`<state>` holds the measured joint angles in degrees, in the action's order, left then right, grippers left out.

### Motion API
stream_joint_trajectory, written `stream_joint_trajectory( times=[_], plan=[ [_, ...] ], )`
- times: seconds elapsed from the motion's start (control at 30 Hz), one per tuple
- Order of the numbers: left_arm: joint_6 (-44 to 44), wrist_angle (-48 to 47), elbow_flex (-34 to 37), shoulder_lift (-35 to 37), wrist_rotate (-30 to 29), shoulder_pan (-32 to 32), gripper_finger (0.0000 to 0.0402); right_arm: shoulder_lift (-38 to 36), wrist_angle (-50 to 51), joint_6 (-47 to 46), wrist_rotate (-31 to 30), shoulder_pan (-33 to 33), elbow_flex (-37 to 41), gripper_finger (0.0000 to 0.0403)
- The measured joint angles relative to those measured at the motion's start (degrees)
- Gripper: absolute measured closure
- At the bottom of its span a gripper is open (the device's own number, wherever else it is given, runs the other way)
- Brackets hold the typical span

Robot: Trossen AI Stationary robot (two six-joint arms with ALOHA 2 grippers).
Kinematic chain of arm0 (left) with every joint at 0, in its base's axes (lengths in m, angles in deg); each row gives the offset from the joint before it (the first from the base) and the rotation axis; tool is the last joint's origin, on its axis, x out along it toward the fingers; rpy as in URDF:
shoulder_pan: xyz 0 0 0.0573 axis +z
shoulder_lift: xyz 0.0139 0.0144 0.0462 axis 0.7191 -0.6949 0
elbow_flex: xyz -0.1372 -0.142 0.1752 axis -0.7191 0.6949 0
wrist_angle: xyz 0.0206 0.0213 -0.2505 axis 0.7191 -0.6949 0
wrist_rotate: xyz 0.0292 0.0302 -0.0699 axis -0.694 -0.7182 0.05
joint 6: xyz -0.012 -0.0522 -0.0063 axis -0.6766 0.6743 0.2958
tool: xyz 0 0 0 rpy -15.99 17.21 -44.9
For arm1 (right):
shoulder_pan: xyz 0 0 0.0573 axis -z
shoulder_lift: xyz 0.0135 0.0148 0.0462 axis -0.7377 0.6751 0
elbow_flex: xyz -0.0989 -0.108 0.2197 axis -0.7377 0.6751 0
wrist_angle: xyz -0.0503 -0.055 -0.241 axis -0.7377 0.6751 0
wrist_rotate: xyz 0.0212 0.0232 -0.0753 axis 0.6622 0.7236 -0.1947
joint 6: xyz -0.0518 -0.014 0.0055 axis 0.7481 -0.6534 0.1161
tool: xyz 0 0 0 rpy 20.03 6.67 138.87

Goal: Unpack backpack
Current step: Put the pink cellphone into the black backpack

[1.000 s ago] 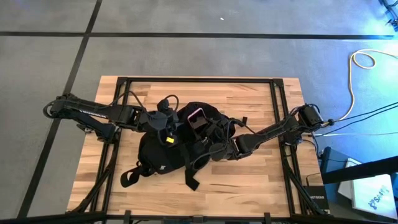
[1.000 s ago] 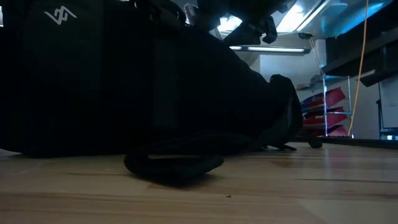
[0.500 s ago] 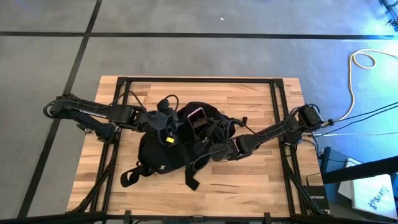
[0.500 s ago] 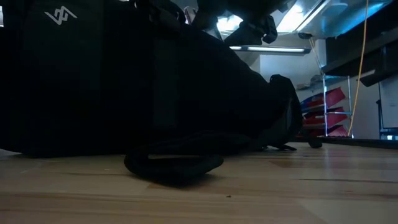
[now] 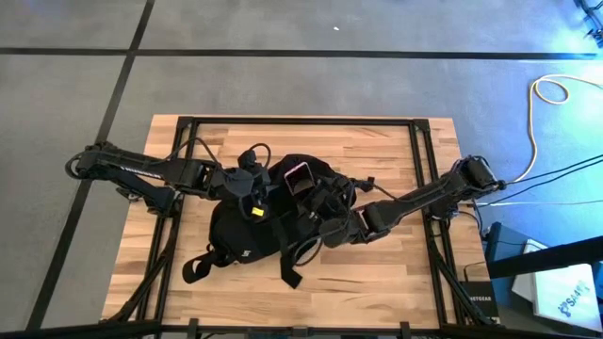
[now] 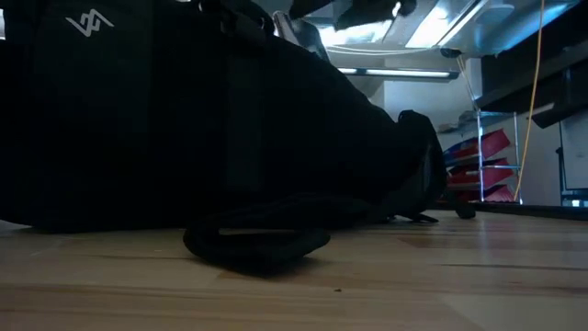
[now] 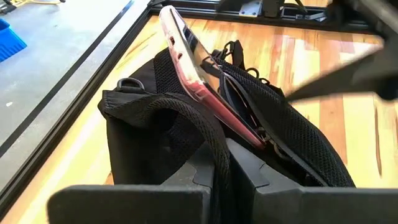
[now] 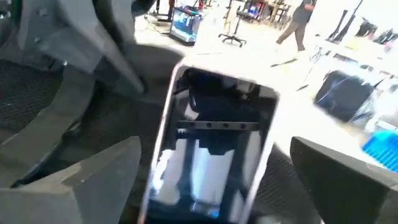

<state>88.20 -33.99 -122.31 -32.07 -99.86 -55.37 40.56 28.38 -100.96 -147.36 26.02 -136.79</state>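
Left arm reaches in from the left edge of the wooden slatted tabletop (image 5: 396, 273). Left gripper (image 5: 252, 196) has its fingers pressed together on a black fabric strap (image 7: 199, 127) at the top of the large black soft fabric backpack (image 5: 250, 240) — likely holding the mouth up and taut so the pocket stays open and the bag does not slide.

Backpack lies mid-table, slightly left of centre, its loose straps trailing toward the near edge. In the low view it fills the left side as a dark mass, white logo (image 6: 88, 22) showing.

A flat rectangular phone with a pink case and dark screen (image 5: 300, 179) stands half out of the mesh-lined pocket, tilted, leaning on the pocket wall — propped there, not lying free.

Right arm comes in from the right edge. Right gripper (image 5: 325, 202) sits just beside the phone, fingers spread wide on either side of it in the wrist view (image 8: 211, 149), not pinching. Judged: lined up to close on the phone and draw it out; a glossy, thin thing, could slip.
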Motion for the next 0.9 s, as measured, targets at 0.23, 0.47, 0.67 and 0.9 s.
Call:
stream_joint_trajectory(
  times=[0.23, 0.47, 0.67, 0.9],
  plan=[
    [0.0, 0.0, 0.0, 0.0, 0.1, 0.0, 0.0396, -1.0, 3.6, 13.9, -5.6, 0.2, -2.2, 0.0046],
    [0.0, -0.1, 0.0, 0.0, 0.1, 0.0, 0.0396, -1.0, 3.7, 14.1, -5.5, 0.3, -0.9, 0.0065],
    [0.0, -0.1, 0.0, 0.0, 0.1, 0.0, 0.0396, -1.0, 4.9, 20.1, -4.5, 1.6, -0.8, 0.0066],
    [0.0, 0.0, 0.0, 0.0, 0.1, 0.0, 0.0396, -1.0, 4.7, 34.1, -7.1, 2.6, -0.8, 0.0066]
  ],
)
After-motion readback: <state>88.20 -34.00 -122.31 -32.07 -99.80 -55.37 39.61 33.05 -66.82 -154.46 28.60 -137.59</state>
